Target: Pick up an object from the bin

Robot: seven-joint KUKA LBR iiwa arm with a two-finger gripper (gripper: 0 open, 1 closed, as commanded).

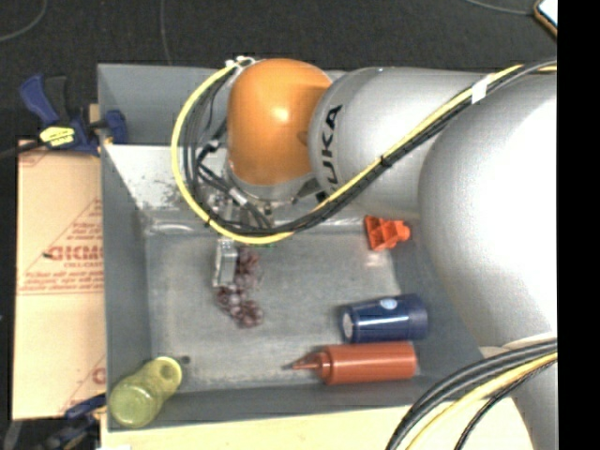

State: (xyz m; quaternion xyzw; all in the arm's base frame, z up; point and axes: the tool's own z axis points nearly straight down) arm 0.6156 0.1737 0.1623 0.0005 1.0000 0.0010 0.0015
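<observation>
My claw (pixel 225 268) hangs over the purple grape bunch (pixel 242 300) near the middle of the bin (pixel 178 331), open or closed I cannot tell, so I judge the grasp pending: next, descend, close, lift straight up.

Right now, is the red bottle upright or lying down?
Lying down: the red bottle stretches flat along the floor of the bin, its nozzle pointing left.

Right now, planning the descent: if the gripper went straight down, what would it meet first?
Probably the dark purple bunch right beside the gripper. Depth is unclear, so it might slip past onto the bin floor.
</observation>
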